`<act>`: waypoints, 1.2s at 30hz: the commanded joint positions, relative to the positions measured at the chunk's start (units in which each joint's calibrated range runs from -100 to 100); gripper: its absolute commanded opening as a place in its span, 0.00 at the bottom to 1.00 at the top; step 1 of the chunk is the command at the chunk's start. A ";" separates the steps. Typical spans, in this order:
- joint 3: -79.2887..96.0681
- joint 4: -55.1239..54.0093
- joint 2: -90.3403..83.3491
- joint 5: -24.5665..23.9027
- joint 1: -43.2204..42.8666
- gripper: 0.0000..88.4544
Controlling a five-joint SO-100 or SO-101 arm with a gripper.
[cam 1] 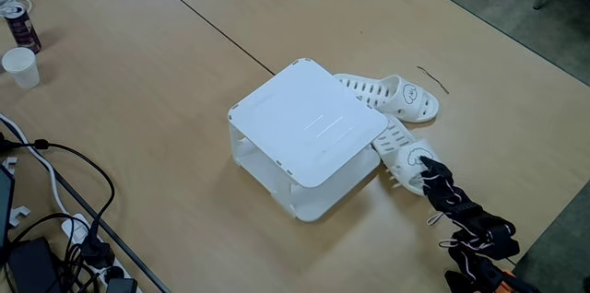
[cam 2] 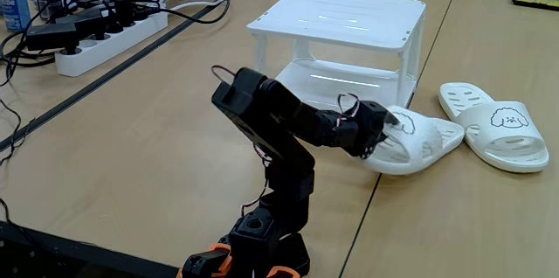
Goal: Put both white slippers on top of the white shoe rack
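The desk (cam 1: 138, 90) was a broad run of pale wood-look panels with a dark seam crossing it, and grey floor showed past its far edge in a fixed view. On it stood the white shoe rack (cam 1: 307, 123), a boxy plastic stand with a flat, round-cornered top, open sides and a lower shelf; nothing lay on its top. The black arm (cam 2: 279, 129) reached from its base toward the rack's corner. Both white slippers lay on the desk beside the rack. The near slipper (cam 2: 417, 142) was tilted, its strap end raised off the desk, with the jaws (cam 2: 382, 129) closed on its strap. The far slipper (cam 2: 494, 126) lay flat, sole down, just beside the first, showing rows of oval holes and a small black cartoon face on its strap. A white power strip (cam 2: 105, 38) with tangled black cables sat along the desk's edge, and a white paper cup (cam 1: 20, 66) stood near a dark can (cam 1: 20, 24).
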 commanded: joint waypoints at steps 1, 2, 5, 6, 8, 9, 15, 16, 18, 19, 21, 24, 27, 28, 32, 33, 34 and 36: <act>-7.43 -0.30 -7.99 0.42 -1.38 0.01; -9.23 -0.04 -9.42 0.42 -1.30 0.01; -14.73 0.48 -11.94 0.42 -0.31 0.01; -16.99 1.69 -12.45 0.42 0.02 0.01; -22.67 4.62 -12.53 0.42 1.66 0.01; -25.47 6.09 -12.53 0.42 2.49 0.01; -40.17 14.54 -11.94 0.42 3.47 0.01; -42.25 15.67 -11.94 0.42 3.31 0.01; -45.68 17.74 -11.86 0.42 1.99 0.01; -47.12 18.69 -11.86 0.42 1.25 0.01; -49.64 19.55 -11.86 0.42 -1.46 0.01; -51.99 19.55 -11.77 0.42 -7.22 0.01; -53.70 19.63 -10.18 0.42 -11.66 0.01; -54.70 19.63 -9.25 0.42 -12.48 0.01; -60.74 19.63 -3.11 0.42 -17.17 0.01; -62.27 19.63 -1.51 0.42 -18.40 0.01; -63.54 19.63 0.17 0.42 -19.47 0.01; -66.15 19.63 3.62 0.42 -21.61 0.01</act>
